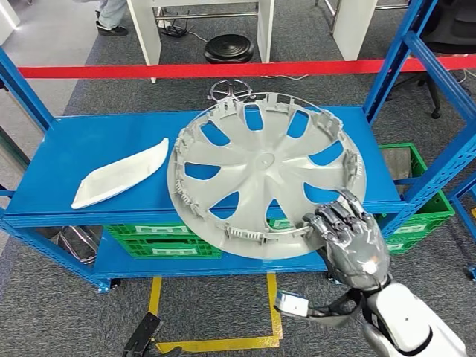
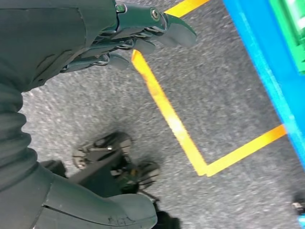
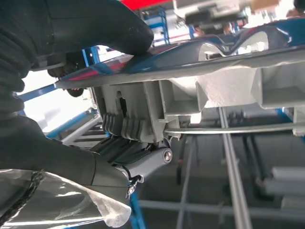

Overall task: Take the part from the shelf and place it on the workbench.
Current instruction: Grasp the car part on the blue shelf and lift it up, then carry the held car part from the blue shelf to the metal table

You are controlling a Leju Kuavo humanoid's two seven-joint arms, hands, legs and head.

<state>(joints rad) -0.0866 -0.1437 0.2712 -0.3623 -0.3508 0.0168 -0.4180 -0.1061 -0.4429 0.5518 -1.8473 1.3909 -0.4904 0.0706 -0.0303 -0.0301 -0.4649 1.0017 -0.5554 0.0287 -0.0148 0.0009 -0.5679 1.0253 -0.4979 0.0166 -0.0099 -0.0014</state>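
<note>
My right robot hand (image 1: 349, 239) grips the near rim of one large round grey plastic wheel cover (image 1: 264, 175), thumb on one face and fingers over the clips, as the right wrist view shows. Its spoked underside faces up, tilted over the blue metal shelf (image 1: 73, 149). My left robot hand (image 2: 118, 38) hangs over grey carpet with fingers loosely curled, holding nothing. One white curved trim piece (image 1: 120, 173) lies on the shelf. Two green crates (image 1: 163, 242) sit below.

Right hand (image 3: 107, 95) grips hubcap (image 3: 223, 62) rim; fingers (image 3: 144, 162) above, thumb underneath
</note>
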